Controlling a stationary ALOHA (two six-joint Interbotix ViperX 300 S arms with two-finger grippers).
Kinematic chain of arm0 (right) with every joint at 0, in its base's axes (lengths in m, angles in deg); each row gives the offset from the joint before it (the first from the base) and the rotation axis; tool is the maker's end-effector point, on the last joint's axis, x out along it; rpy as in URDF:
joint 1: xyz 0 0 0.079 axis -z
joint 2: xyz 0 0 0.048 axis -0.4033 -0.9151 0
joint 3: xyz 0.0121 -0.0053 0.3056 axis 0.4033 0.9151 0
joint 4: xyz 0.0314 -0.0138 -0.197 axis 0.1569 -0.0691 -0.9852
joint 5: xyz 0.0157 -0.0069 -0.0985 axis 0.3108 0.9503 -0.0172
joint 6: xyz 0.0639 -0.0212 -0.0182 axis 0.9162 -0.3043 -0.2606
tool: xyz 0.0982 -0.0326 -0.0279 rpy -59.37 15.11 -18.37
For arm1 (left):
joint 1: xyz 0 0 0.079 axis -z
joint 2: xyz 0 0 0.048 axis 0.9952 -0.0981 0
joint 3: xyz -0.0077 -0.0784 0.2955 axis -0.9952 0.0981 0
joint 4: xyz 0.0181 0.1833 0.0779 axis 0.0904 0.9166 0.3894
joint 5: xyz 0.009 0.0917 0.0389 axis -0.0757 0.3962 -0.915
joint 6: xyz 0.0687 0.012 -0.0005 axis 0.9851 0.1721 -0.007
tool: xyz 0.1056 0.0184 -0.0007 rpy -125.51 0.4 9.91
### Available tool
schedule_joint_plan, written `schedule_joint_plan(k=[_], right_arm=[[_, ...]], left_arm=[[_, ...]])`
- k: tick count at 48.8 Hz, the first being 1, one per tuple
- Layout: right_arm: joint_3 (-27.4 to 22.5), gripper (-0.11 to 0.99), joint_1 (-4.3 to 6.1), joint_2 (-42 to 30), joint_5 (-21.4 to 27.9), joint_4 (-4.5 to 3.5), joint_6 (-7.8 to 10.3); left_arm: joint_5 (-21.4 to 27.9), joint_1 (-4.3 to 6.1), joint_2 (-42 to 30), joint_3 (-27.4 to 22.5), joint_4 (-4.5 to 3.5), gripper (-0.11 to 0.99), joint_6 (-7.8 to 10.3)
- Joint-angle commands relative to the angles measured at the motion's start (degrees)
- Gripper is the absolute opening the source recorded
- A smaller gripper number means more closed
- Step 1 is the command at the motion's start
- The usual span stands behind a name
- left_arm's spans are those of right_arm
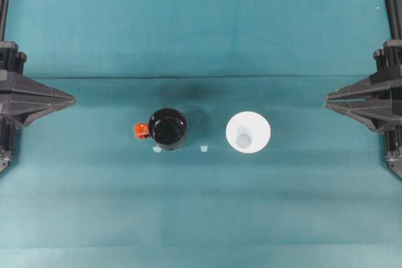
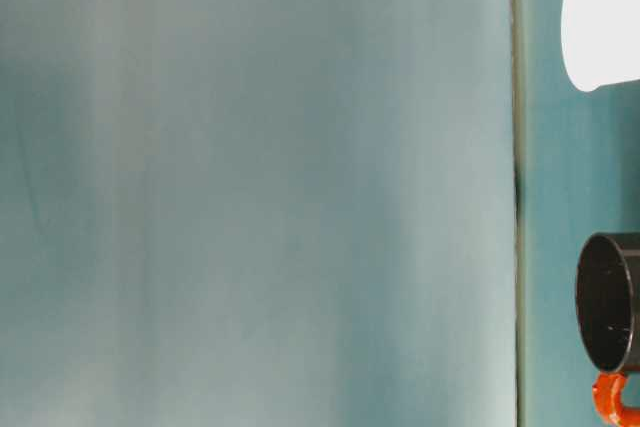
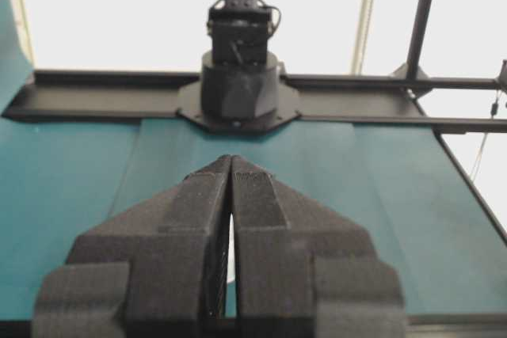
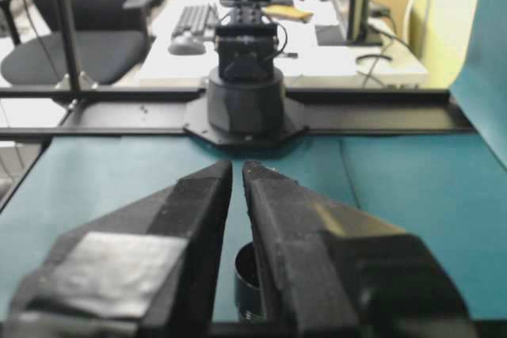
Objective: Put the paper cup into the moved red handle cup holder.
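Neither hand had begun work. The left hand (image 1: 70,100) sat at its own edge of the teal surface (image 1: 201,36), its two fingers pressed together to a point in the overhead view and showing only a hairline slit in its wrist view (image 3: 230,165). The right hand (image 1: 329,99) sat at the opposite edge; its fingers also met at the tip from above, while its wrist view (image 4: 237,166) showed a narrow gap between them, so it was all but pressed together and gripping nothing.

The paper cup (image 1: 248,132) stood well away from the right hand, toward the middle of the surface, and nearer that hand than the left one. It looked upright with its wide mouth up and nothing inside. The red handle cup holder (image 1: 168,128) stood beyond the cup as the right hand would reach, closer to the left hand, apart from the cup with bare cloth between them; its red tab (image 1: 141,131) pointed toward the left hand. Its glossy black interior appeared empty.

The step in hand was judged to be the first reach. It would go best with the right hand spreading wide before descending, pinching the thin rim lightly so the paper would not crush, then lowering the cup base-first, centred over the holder's mouth.
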State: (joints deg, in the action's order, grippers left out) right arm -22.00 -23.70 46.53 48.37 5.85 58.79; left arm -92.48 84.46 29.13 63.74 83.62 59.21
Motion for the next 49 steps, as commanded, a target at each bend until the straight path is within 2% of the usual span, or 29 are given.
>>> schedule_joint_plan(k=[1, 5, 8, 16, 29, 35, 43, 49], right_arm=[[-0.5, 0.0, -0.44, -0.4, 0.0, 0.18, 0.26], [-1.0, -0.01, -0.44, -0.1, 3.4, 1.76, 0.62], [-1.6, -0.07, -0.44, 0.2, 7.1, 2.11, 1.23], [-2.6, -0.11, -0.44, 2.1, 16.8, 2.11, 3.25], [-3.2, -0.11, 0.44, 4.8, 27.0, 2.11, 6.5], [-3.2, -0.11, 0.62, 5.0, 29.1, 2.02, 7.91], [-3.2, -0.11, 0.79, 5.0, 30.0, 2.02, 8.35], [-3.2, -0.11, 1.05, 5.0, 30.0, 2.11, 8.44]], left_arm=[[1.4, 0.26, -1.4, -2.7, 0.62, 0.02, -0.88], [4.7, 0.53, -2.5, -4.3, 0.62, 0.02, -1.23], [7.5, 0.62, -3.2, -5.6, 0.62, 0.02, -1.32], [15.0, 0.79, -4.7, -9.2, 0.62, 0.02, -1.32], [33.7, 0.35, -12.5, -16.3, 0.7, 0.02, -1.23], [40.1, -0.44, -17.4, -18.8, 0.7, 0.02, -1.23], [45.7, -1.41, -24.8, -22.4, 0.7, 0.02, -1.58], [51.6, -2.11, -30.4, -25.4, 0.7, 0.02, -3.34]])
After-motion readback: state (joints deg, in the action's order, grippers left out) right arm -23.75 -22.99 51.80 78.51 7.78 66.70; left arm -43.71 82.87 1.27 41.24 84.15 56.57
